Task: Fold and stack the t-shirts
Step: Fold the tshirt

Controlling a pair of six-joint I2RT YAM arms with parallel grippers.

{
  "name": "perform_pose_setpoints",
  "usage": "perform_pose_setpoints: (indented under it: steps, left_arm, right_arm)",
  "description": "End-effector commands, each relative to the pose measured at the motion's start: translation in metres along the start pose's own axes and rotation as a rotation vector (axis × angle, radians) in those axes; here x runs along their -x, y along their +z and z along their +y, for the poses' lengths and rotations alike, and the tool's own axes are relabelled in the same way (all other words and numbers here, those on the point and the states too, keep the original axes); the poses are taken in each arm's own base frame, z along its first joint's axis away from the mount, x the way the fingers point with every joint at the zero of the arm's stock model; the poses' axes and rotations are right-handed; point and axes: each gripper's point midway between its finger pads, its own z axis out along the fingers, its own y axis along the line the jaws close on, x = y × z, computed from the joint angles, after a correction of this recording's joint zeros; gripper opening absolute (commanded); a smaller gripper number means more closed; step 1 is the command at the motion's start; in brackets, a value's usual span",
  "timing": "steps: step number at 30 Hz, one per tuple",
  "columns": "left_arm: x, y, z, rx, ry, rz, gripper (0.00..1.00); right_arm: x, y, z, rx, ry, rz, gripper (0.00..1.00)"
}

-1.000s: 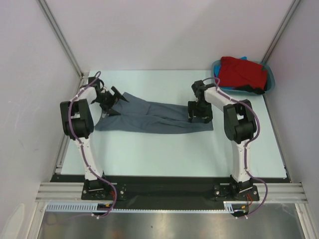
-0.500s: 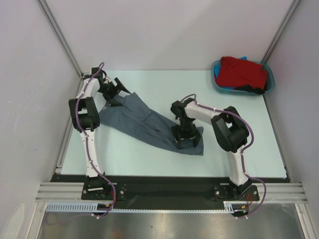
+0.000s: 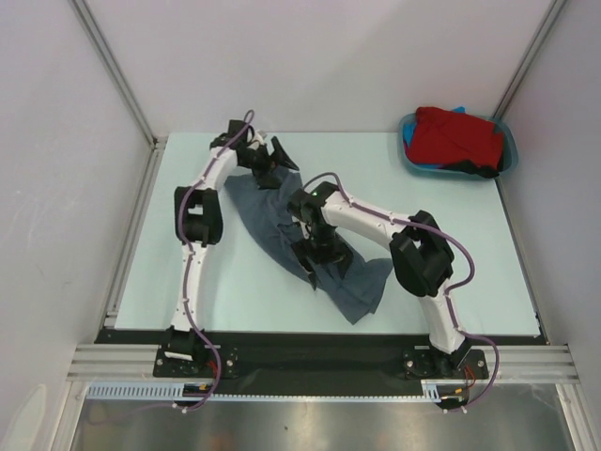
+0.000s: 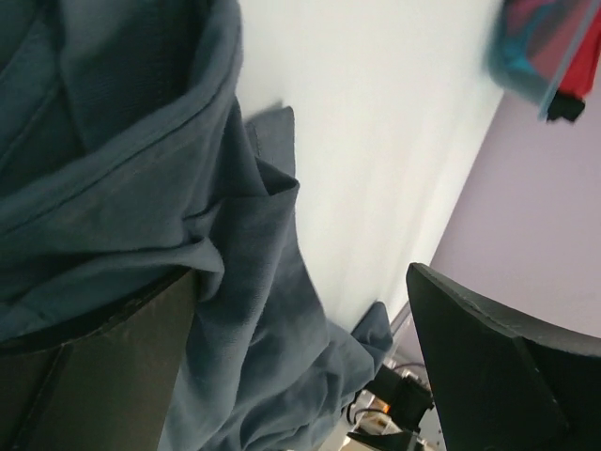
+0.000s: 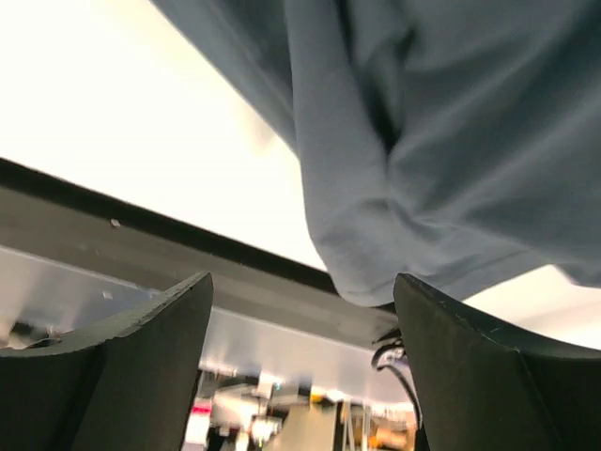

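The grey shirt lies crumpled on the table, long axis diagonal from far-left to near-right, with the left gripper spread wide at its far end, the right gripper likewise spread over its middle, and 1 red shirt in the tub.
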Motion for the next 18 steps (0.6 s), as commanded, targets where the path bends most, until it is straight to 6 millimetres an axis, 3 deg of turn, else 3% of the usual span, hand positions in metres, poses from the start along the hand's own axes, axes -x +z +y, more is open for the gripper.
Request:
perform_pose_setpoints:
  steps: [1, 6, 9, 14, 15, 16, 18]
  left_arm:
    - [-0.031, 0.038, -0.022, -0.079, 0.033, 0.094, 1.00]
    - [-0.012, 0.022, -0.059, -0.143, 0.111, 0.005, 1.00]
    - [0.000, 0.008, -0.059, -0.093, 0.127, -0.061, 1.00]
    - [0.028, -0.049, -0.080, -0.040, 0.222, -0.224, 1.00]
    - [0.033, -0.058, -0.075, -0.024, 0.225, -0.248, 1.00]
    - [0.038, -0.082, -0.092, -0.014, 0.253, -0.310, 1.00]
    - [0.040, -0.103, -0.096, 0.019, 0.278, -0.359, 1.00]
  right_arm:
    - [0.002, -0.024, -0.013, -0.073, 0.023, -0.025, 0.85]
    - [0.024, -0.043, -0.036, -0.098, 0.076, -0.110, 0.86]
    - [0.033, -0.052, -0.060, -0.109, 0.129, -0.142, 0.86]
    - [0.059, -0.077, -0.102, -0.117, 0.244, -0.238, 0.87]
    - [0.064, -0.081, -0.113, -0.103, 0.278, -0.253, 0.86]
    - [0.069, -0.084, -0.115, -0.087, 0.287, -0.268, 0.87]
    - [0.076, -0.085, -0.118, -0.056, 0.300, -0.288, 0.87]
